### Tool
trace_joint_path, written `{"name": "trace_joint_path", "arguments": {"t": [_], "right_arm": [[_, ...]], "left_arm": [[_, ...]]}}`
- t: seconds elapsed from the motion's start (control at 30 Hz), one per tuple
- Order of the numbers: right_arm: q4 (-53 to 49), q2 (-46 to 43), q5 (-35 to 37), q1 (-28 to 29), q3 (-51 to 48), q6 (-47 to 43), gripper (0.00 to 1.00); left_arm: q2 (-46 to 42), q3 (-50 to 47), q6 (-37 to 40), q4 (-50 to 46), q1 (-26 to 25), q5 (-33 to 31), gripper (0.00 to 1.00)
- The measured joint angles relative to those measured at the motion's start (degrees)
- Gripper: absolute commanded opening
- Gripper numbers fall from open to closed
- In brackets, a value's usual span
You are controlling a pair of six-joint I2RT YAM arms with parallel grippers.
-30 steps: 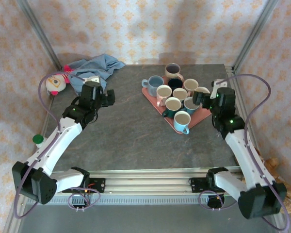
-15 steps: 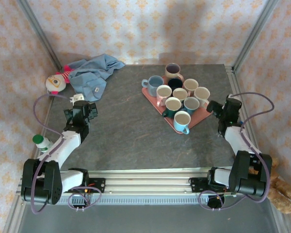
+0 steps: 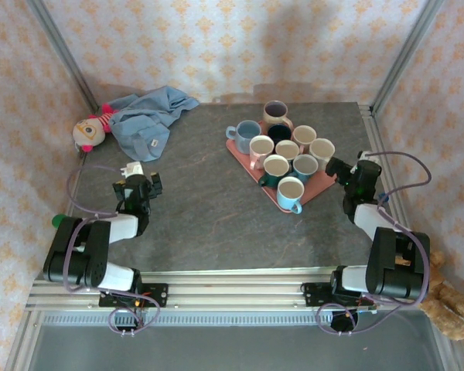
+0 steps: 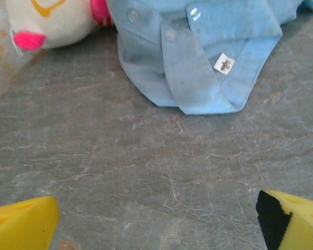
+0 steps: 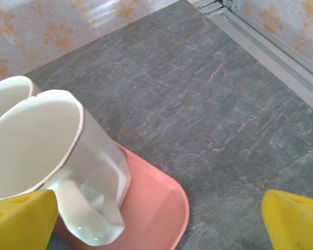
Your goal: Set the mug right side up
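Both arms sit folded low near their bases, and every mug stands mouth-up on the pink tray (image 3: 319,187).

The left end effector (image 3: 141,188) hangs just above the grey counter (image 3: 209,209) with its yellow fingers (image 4: 23,224) wide apart and nothing between them. It faces a crumpled blue shirt (image 4: 198,52) and a plush toy (image 4: 47,18) at the far left corner. The right end effector (image 3: 337,168) is also spread and empty, just beside the tray's right edge. A white mug (image 5: 52,151) stands upright close in front of it, touching a second cream mug. The cluster of mugs (image 3: 276,166) fills the tray towards the back of the counter, right of the middle, well apart from the left arm.
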Motion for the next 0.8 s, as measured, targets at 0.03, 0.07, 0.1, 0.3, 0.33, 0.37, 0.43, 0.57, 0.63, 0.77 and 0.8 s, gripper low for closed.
{"name": "trace_joint_path", "arguments": {"t": [0.03,0.07,0.1,0.3,0.33,0.37,0.43,0.57,0.63,0.77,0.8], "right_arm": [[0.7,0.4,0.0,0.4,-0.1,0.0,0.99],[1.2,0.8,0.0,0.7,-0.1,0.0,0.99],[1.8,1.4,0.1,1.0,-0.1,-0.1,0.99],[5.8,2.9,2.4,3.7,-2.8,-1.1,0.99],[6.3,3.0,2.8,4.0,-3.4,-1.3,0.99],[7.0,3.4,3.3,4.3,-3.7,-1.4,0.99],[7.9,4.0,4.1,4.6,-3.8,-1.8,0.99],[9.8,4.9,5.1,5.2,-3.8,-2.5,0.99],[10.9,5.3,5.3,5.2,-4.1,-2.6,0.99],[12.0,5.3,5.4,5.3,-4.8,-2.9,0.99],[12.3,5.3,5.5,5.4,-5.1,-3.0,0.99]], "left_arm": [[1.0,0.2,0.2,0.5,0.0,0.5,0.99],[1.7,0.3,0.4,0.6,0.0,0.8,1.0],[1.9,0.3,0.8,1.1,-0.1,1.1,1.0],[1.9,1.4,1.6,2.2,-1.3,1.4,1.0],[1.9,1.4,1.7,2.3,-1.5,1.4,1.0],[1.9,1.5,1.9,2.3,-1.6,1.4,1.0],[1.9,1.5,2.1,2.3,-1.6,1.4,1.0],[1.9,1.5,2.4,2.4,-1.6,1.4,1.0],[1.9,1.5,2.5,2.4,-1.6,1.4,1.0],[1.9,1.5,2.5,2.3,-1.6,1.4,1.0],[1.9,1.5,2.5,2.3,-1.6,1.4,1.0]]}}
